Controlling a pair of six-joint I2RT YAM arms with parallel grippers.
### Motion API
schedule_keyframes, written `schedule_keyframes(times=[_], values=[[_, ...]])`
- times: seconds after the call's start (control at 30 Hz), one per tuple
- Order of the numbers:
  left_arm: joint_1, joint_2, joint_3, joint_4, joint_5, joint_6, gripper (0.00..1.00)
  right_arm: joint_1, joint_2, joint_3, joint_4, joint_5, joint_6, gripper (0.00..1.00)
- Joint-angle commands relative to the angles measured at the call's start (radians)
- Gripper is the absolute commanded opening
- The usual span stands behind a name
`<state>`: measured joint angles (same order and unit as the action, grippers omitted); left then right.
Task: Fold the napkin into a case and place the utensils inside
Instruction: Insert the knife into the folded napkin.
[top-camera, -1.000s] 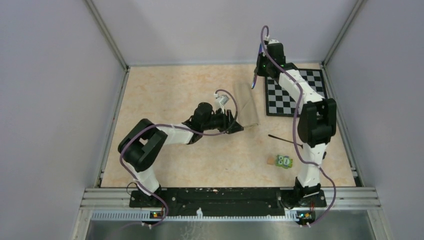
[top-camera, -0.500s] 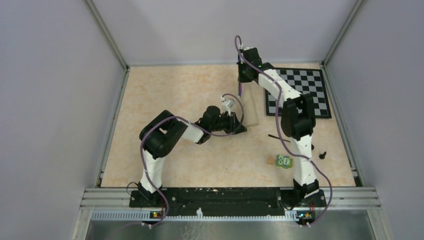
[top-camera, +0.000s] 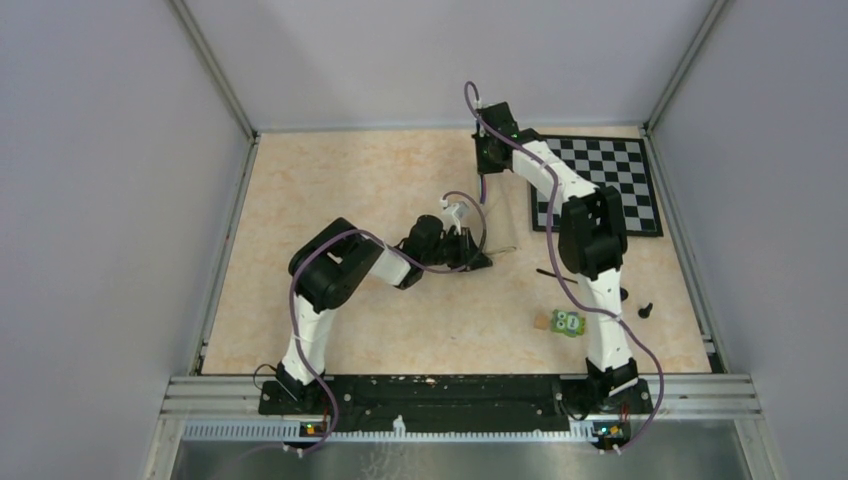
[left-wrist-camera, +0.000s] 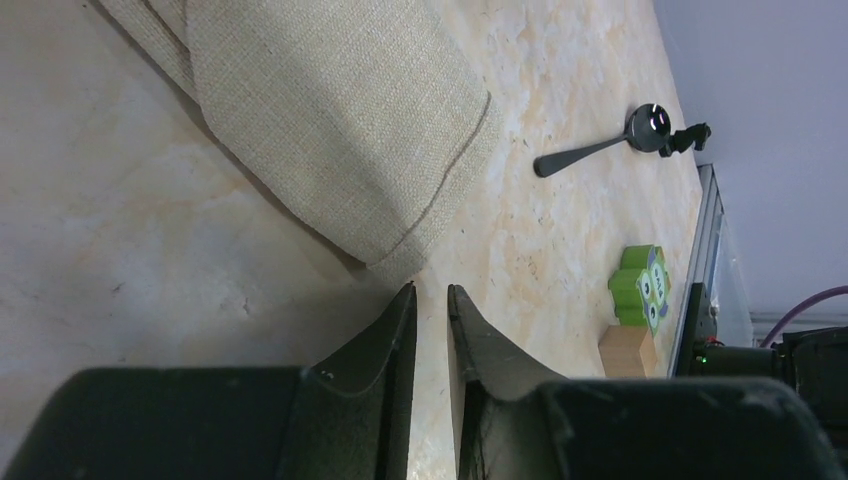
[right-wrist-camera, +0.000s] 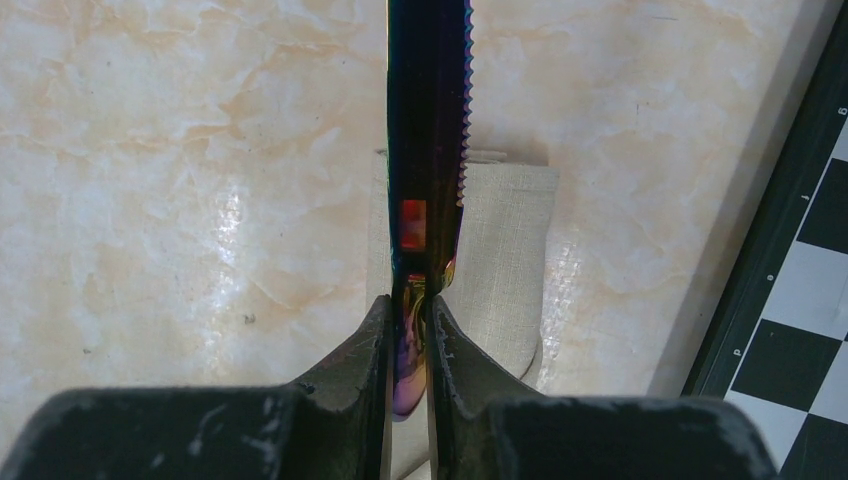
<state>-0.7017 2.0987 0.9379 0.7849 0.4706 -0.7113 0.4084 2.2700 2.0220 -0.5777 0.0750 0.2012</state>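
The napkin lies folded into a narrow beige case in the middle of the table. My left gripper sits low on the table at the case's near corner. Its jaws are open by a narrow slit, with only tabletop showing between them. My right gripper hangs over the case's far end and is shut on a purple-tinted serrated knife. A dark spoon lies right of the case, partly behind the right arm.
A chessboard lies at the back right, its edge close to the case. A green block with a small wooden block and a tiny black knob sit at the near right. Grey walls enclose the table.
The right arm swung left from the chessboard's edge, carrying the knife over the case's far end. The left gripper's jaws narrowed, and its arm lowered it toward the table.
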Motion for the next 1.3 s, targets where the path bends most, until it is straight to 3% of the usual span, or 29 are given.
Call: schedule_keyframes(times=[0.0, 1.27], values=[[0.016, 0.047, 0.018, 0.003, -0.020, -0.037, 0.23, 0.010, -0.023, -0.019, -0.006, 0.026, -0.004, 0.00], [0.053, 0.088, 0.044, -0.037, -0.027, -0.088, 0.22, 0.042, -0.187, -0.271, -0.092, -0.067, 0.030, 0.00]])
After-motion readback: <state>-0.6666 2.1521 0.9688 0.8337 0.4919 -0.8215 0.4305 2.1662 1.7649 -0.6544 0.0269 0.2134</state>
